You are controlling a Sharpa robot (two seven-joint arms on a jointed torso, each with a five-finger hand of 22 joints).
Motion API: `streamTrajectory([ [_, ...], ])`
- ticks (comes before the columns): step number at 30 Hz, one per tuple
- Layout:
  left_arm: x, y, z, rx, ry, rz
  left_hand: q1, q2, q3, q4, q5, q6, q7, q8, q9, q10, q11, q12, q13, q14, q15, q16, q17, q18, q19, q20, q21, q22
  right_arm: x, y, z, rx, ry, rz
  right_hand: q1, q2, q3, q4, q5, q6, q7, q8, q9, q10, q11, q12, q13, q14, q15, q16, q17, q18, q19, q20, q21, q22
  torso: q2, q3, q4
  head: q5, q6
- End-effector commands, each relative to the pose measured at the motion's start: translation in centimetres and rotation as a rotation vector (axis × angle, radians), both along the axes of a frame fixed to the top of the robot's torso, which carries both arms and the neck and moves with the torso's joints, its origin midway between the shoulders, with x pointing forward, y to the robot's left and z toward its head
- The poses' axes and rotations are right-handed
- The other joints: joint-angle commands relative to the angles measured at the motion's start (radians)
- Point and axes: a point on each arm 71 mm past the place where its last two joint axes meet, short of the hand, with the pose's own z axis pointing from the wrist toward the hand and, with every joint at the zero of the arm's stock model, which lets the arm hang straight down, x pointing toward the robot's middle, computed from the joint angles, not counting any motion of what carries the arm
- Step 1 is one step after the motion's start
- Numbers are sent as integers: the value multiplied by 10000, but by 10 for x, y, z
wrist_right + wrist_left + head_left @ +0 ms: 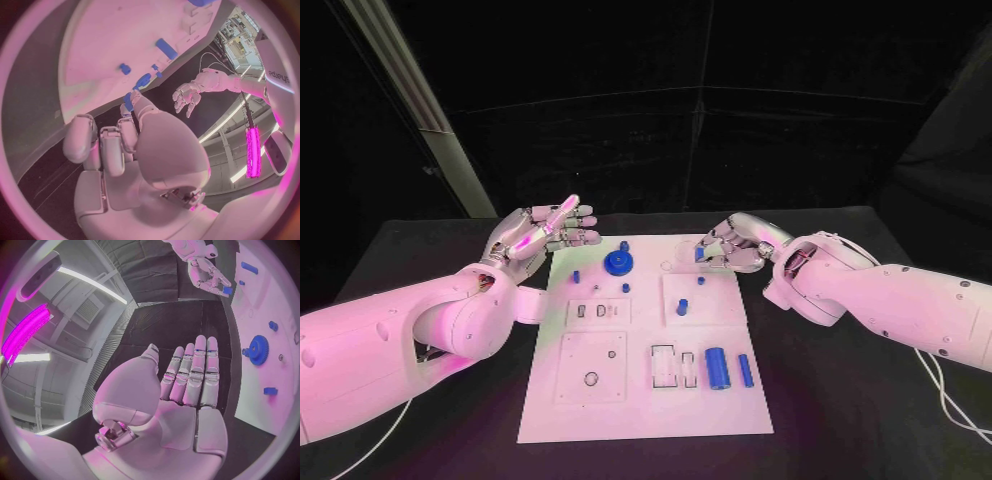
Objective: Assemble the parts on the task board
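The white task board (646, 400) lies in the middle of the black table. On it are a blue gear (619, 263) (257, 350), a thick blue cylinder (717, 368), a thin blue bar (746, 370) and several small blue pegs. My right hand (730, 245) (144, 145) hovers over the board's far right corner. It pinches a small blue part (700, 254) (128, 101) between thumb and finger. My left hand (553, 228) (187, 385) is raised off the board's far left corner, fingers stretched out straight and holding nothing.
Two pale pieces (675, 366) sit in slots beside the blue cylinder. A square plate with a round hole (591, 368) takes up the board's near left. Bare black table (848, 420) lies on both sides of the board.
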Motion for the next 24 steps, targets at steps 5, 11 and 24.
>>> streamTrajectory([
  [5, 1, -2, 1, -27, -22, -172, 89, 19, 9, -60, 50, -35, 115, -53, -1, -20, 20, -46, -7, 12, 44, -61, 23, 63, 74, 37, -61, -33, -5, 48, 1, -443, 172, 35, -246, -52, 447, 104, 455, 86, -73, -103, 17, 221, -133, -2, 258, 768, 5, 38, 1343, -141, 44, -14, 74, 26, -244, -89, 108, 249, -129],
  [11, 5, 0, -1, 21, -27, -81, 89, 19, 9, -60, 50, -35, 115, -53, -1, -20, 20, -46, -7, 12, 44, -61, 23, 63, 74, 37, -61, -33, -6, 89, -2, -1193, 77, 594, -318, -125, 494, 99, 511, 111, -73, -115, 18, 227, -133, 4, 267, 767, 4, 35, 1339, -149, 64, -15, 92, 68, -352, -119, 179, 524, -282],
  [24, 10, 3, -1, 106, -7, 42, 87, 21, 7, -59, 49, -38, 114, -57, -2, -22, 20, -50, -7, 10, 45, -70, 24, 63, 74, 38, -65, -38, -15, 149, -13, -2587, -311, 1743, -446, -232, 540, 105, 429, 180, -88, -114, 27, 207, -143, -33, 241, 760, -2, 16, 1306, -145, 58, -18, 83, 51, -387, -136, 251, 764, -383],
])
